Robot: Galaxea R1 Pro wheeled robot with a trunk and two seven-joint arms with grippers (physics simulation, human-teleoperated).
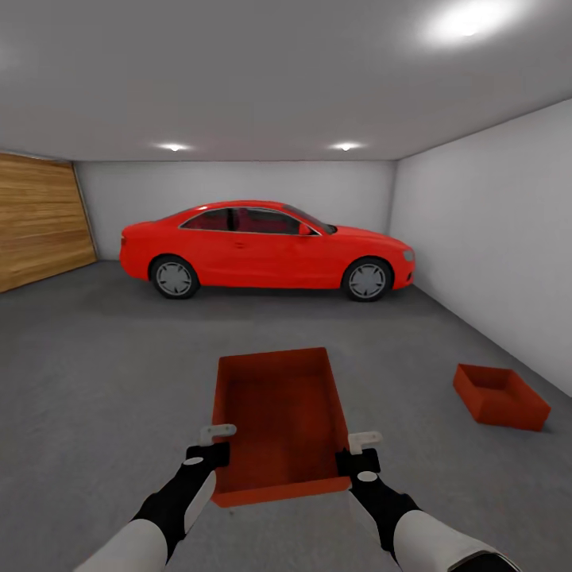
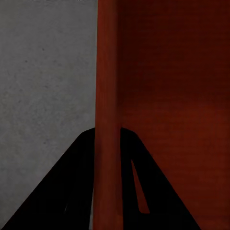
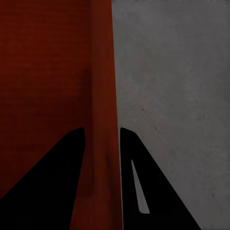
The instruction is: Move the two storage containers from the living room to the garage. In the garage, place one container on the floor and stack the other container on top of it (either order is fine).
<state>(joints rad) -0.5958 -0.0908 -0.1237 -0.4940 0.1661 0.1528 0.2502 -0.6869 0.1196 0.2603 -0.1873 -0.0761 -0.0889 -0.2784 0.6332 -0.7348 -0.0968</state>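
I am in the garage, holding one orange-red storage container (image 1: 278, 421) up in front of me over the grey concrete floor (image 1: 95, 373). My left gripper (image 1: 213, 445) is shut on its left wall (image 2: 108, 120), one finger on each side. On the opposite wall (image 3: 103, 120) my right gripper (image 1: 359, 451) is shut the same way. The other storage container (image 1: 500, 395) sits on the floor at the right, near the white wall.
A red car (image 1: 266, 248) is parked across the back of the garage. A wood-plank door (image 1: 40, 218) covers the left wall and a plain white wall (image 1: 492, 238) runs along the right. Open concrete lies between me and the car.
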